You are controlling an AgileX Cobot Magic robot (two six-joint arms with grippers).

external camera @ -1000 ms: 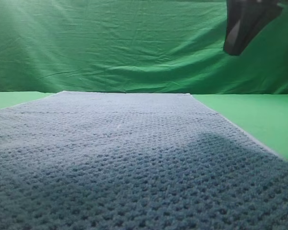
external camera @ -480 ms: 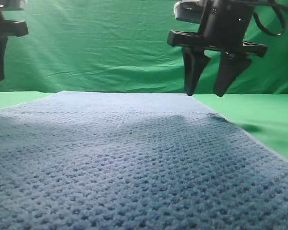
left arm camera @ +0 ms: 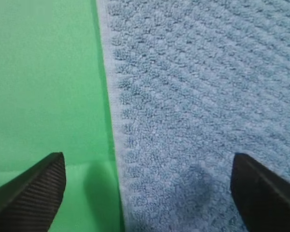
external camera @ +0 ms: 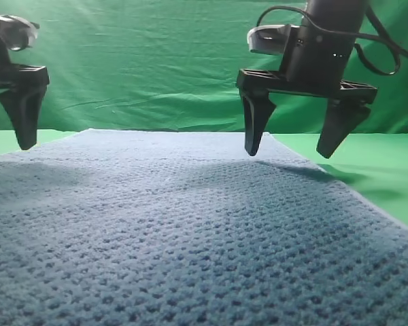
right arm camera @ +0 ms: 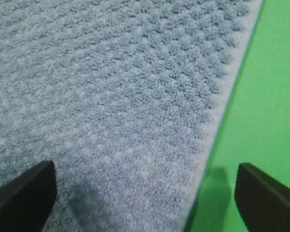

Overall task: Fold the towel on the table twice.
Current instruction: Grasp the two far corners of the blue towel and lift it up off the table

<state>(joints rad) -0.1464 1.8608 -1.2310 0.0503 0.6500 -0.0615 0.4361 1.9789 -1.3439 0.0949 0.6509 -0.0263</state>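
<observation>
Both arms have dropped into view over the last second, and their jaws, which were already open, are wide apart. Everything here is placed relative to the towel point(external camera: 190, 231).

Nearest the high camera, the blue-grey waffle weave fills the whole foreground, lying flat and unfolded on the table point(external camera: 367, 159), its long axis running straight away from the lens towards the wrinkled backdrop point(external camera: 156, 61).

Further along, over the towel's right-hand edge, hangs the right gripper point(external camera: 296, 146), jaws spread wide, holding nothing. One finger hangs above the cloth, the other above bare green just beyond the pale hem point(right arm camera: 222, 116). The wrist view confirms it: the hem runs diagonally between the two fingertips.

At about the same depth, over the towel's left-hand edge, sits the left gripper point(left arm camera: 147, 193), also wide open and empty. In the high view only one dark finger point(external camera: 22, 115) shows at the frame's margin. Its wrist view puts the hem between the tips too, one over table, one over cloth.

So each claw straddles its own long edge, with the towel directly underneath. Neither arm looks nearer than the other. My read: the next move is a straight descent to pinch both edges, and that will want both claws to close evenly.
</observation>
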